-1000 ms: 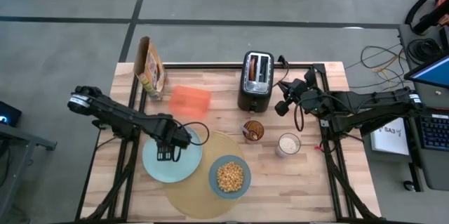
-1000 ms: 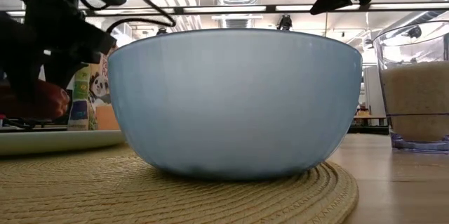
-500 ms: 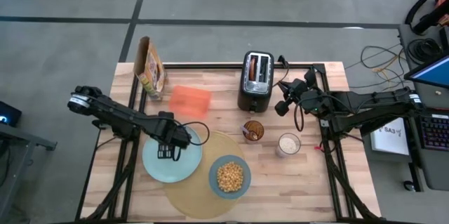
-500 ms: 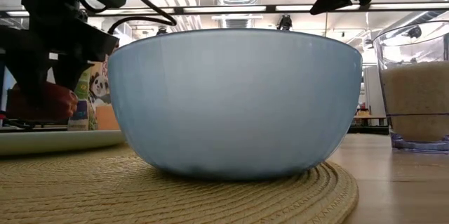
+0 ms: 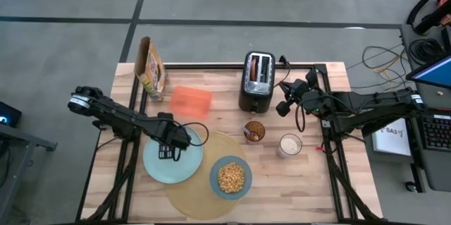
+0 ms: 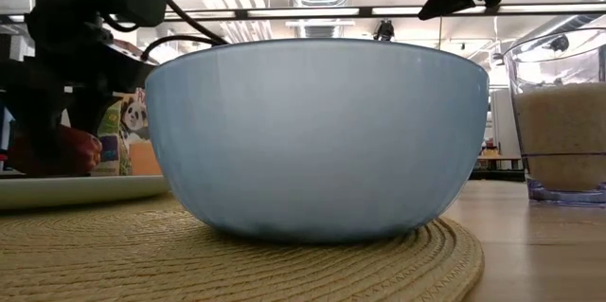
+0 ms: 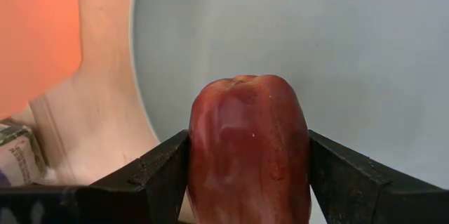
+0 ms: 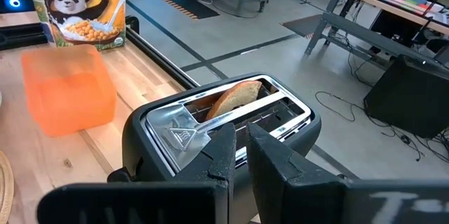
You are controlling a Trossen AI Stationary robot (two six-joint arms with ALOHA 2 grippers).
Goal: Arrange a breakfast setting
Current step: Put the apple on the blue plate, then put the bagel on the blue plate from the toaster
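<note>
- My left hand is clamped on the red apple, one finger on each side, and sits over the pale blue plate.
- From the low view, the apple is just above the plate; I can't tell if it touches.
- The plate overlaps the edge of the round tan placemat, and the blue bowl of yellow cereal sits on the mat.
- My right hand has its fingers nearly together, gripping nothing, and hangs beside the black toaster, where a bagel stands in a slot.
</note>
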